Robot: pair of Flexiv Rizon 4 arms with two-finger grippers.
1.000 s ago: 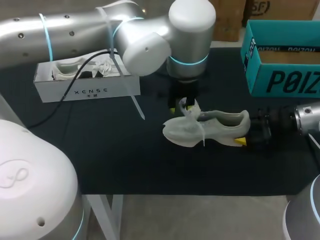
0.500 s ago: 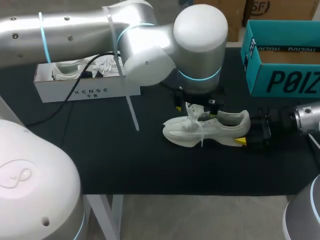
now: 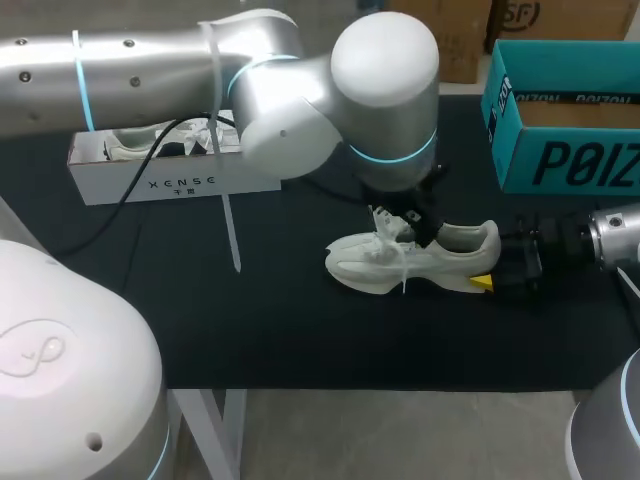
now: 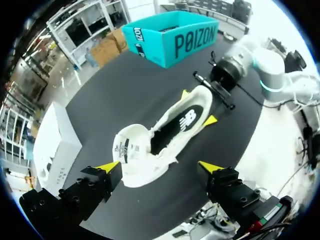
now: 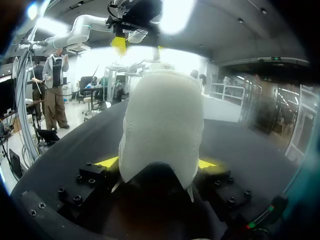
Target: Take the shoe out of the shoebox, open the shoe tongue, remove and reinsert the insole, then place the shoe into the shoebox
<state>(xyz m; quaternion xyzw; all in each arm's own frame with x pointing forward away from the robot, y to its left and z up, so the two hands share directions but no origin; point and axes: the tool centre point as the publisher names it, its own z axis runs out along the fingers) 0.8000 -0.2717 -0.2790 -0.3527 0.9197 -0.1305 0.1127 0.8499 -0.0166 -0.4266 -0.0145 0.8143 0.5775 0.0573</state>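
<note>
The left arm (image 3: 385,90) has swung its wrist rightward over the middle of the shoe (image 3: 410,262) since a second ago; the tongue and laces, then pulled up beside a yellow tip, now lie lower; the shoe and the right tool (image 3: 488,266) at its heel have stayed put.

In the head view the shoe rests on its sole on the black table (image 3: 250,320), toe toward my left; the wrist partly covers the left tool (image 4: 159,169), and its fingers cannot be made out here; only one yellow tip of the right tool shows, under the heel; the teal shoebox (image 3: 565,150) stands open at the far right, cut off by the edge, well apart from the shoe; a white box (image 3: 170,182) sits far left, partly hidden behind the arm.

In the left wrist view the left tool hangs released above the shoe, fingers wide apart, touching nothing; the tongue (image 4: 125,147) is folded forward over the toe; the dark insole (image 4: 182,120) shows inside the shoe; the right tool's two tips flank the heel.

In the right wrist view the right tool is clenched on the shoe's heel, a yellow tip against each side; the heel hides the rest of the shoe.
</note>
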